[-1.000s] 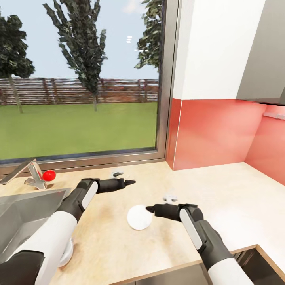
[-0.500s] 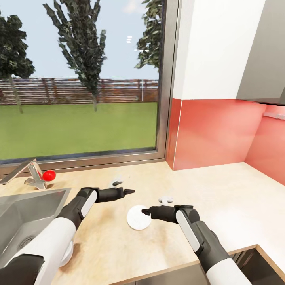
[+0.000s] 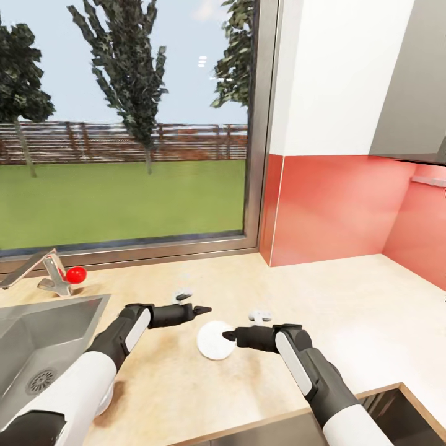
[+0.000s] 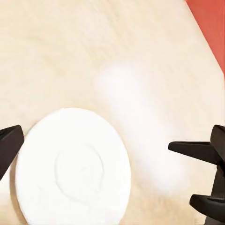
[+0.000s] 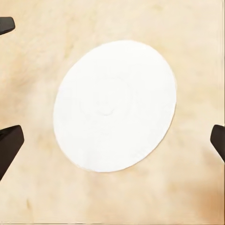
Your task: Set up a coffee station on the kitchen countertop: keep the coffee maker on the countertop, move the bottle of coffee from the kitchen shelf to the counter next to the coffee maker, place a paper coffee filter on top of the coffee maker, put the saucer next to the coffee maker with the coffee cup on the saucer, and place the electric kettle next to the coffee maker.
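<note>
Steel sink (image 3: 37,337), faucet (image 3: 38,270), large window (image 3: 124,124).

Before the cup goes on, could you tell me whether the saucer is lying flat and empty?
Yes. The saucer lies flat on the kitchen countertop, its whole white face bare, with nothing on it.

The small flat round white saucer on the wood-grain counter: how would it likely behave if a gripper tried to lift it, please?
The small flat round white saucer lies flush on the light wood-grain countertop, so fingers would probably struggle to get under its rim. It looks rigid, likely light, and may slide rather than tip if nudged.
</note>
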`<state>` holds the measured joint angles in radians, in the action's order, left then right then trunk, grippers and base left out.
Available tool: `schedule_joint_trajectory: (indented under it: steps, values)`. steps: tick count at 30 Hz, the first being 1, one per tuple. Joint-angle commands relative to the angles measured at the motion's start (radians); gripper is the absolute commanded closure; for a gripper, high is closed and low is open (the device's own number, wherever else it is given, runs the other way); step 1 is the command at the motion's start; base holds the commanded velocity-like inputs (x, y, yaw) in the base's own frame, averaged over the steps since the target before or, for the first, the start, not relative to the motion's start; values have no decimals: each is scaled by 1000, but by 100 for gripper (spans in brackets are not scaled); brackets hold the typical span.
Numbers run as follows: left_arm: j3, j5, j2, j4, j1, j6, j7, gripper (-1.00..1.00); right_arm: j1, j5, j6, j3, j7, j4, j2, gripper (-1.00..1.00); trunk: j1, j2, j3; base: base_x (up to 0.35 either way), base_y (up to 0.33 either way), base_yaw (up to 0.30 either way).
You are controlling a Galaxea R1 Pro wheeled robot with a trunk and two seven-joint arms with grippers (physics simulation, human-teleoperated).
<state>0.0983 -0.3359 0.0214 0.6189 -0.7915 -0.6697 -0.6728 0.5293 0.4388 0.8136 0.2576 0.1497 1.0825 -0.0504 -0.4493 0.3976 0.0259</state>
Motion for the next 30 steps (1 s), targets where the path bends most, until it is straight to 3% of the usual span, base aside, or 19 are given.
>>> schedule_joint_trajectory:
  steps: [1,12,21,26,30]
  values:
    - [4,-9,0,1,-1,-6,14,-100,1,-6,4,-1,5,0,0,-100,-1,2,2,0,-162,0]
    - [4,-11,-2,1,0,-5,35,-100,1,-6,4,0,6,-5,-2,-100,-1,2,2,0,-235,0]
    - [3,-11,1,-11,13,-5,35,-100,1,-6,4,2,7,-13,-4,-100,-1,2,2,0,-44,0]
    - [-7,-8,13,-14,29,-4,36,-100,0,-6,4,4,11,-67,-35,-100,-1,2,2,0,-3,0]
    - [-24,-11,49,-14,44,10,35,-100,1,-6,3,5,13,-98,-64,-100,-1,2,2,0,0,0]
